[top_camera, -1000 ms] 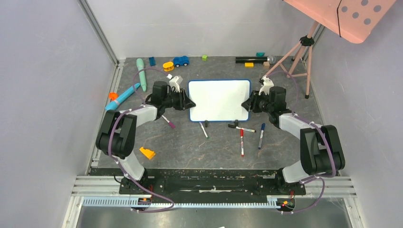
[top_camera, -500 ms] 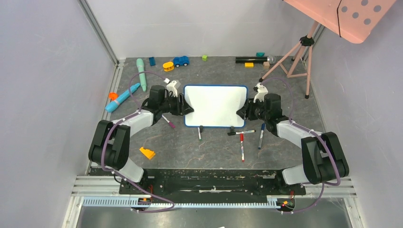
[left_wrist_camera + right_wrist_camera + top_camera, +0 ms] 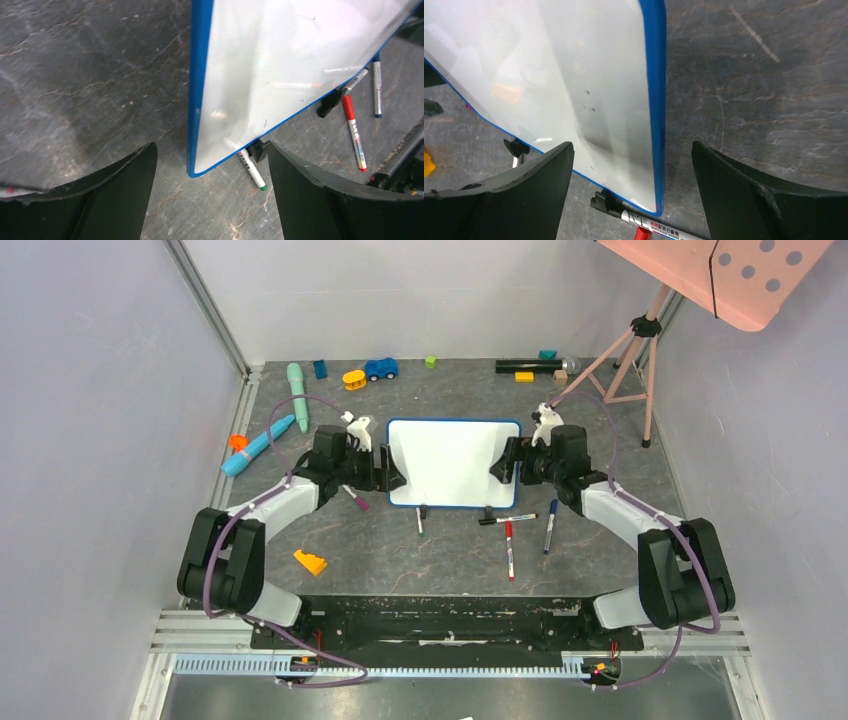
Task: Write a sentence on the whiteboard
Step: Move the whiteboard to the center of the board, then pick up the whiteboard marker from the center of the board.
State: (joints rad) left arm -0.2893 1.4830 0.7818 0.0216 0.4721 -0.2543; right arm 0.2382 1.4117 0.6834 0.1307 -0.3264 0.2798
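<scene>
The left gripper is seen spread wide and released. Its two black fingers are set on either side of a blue frame edge, with grey surface showing in both gaps. The right gripper is opened out just the same, nothing grasped, and the opposite blue edge is framed between its fingers without contact. Between the two claws, the small rectangular whiteboard with the thin blue rounded frame is placed at the middle of the dark grey marbled tabletop, a little toward the far edge, its glossy white face tilted. Along its near edge a black-capped white marker is spotted by the right corner. A red-capped white marker and a blue-capped white marker are laid just beyond, toward the near edge.
</scene>
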